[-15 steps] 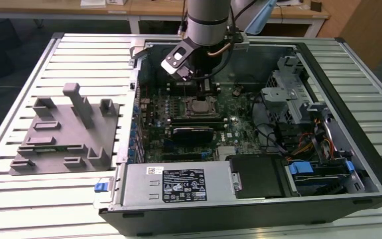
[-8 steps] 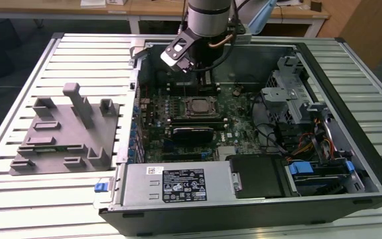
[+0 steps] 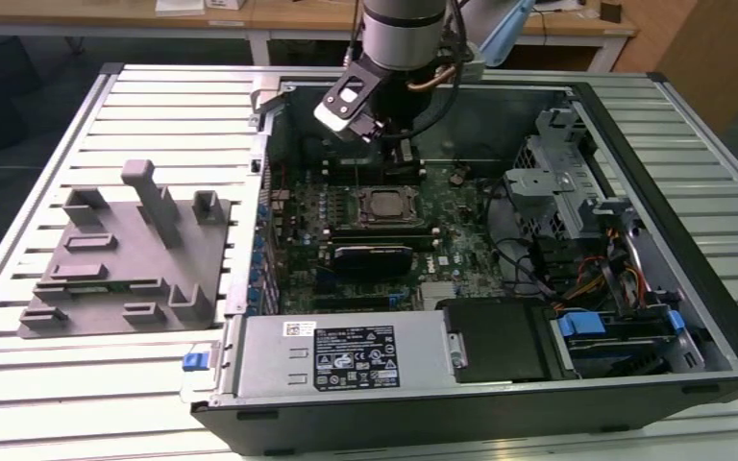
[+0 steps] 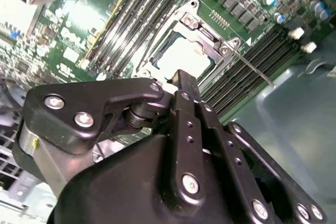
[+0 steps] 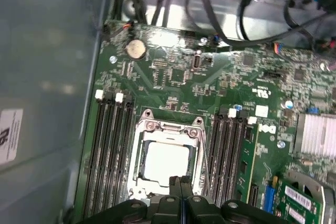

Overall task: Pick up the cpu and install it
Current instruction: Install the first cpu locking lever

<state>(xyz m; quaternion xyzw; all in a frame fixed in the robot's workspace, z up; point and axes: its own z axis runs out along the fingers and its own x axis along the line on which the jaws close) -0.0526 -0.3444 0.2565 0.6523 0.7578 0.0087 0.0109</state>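
The cpu (image 3: 386, 205) lies flat inside the metal-rimmed socket frame (image 5: 148, 126) on the green motherboard, its pale silver top facing up. Both wrist views show the cpu (image 4: 181, 56) (image 5: 165, 161) just past the black fingertips. My gripper (image 3: 402, 157) hangs over the board slightly behind the socket, apart from the chip. In both wrist views the gripper (image 5: 181, 182) (image 4: 185, 80) is shut, its two fingers pressed together with nothing between them.
The open computer case (image 3: 676, 192) surrounds the board, with a drive cage and cables on the exterior view's right and the power supply (image 3: 343, 355) in front. Memory slots (image 5: 107, 150) flank the socket. A grey plastic fixture (image 3: 126, 259) with upright posts stands on the slatted table.
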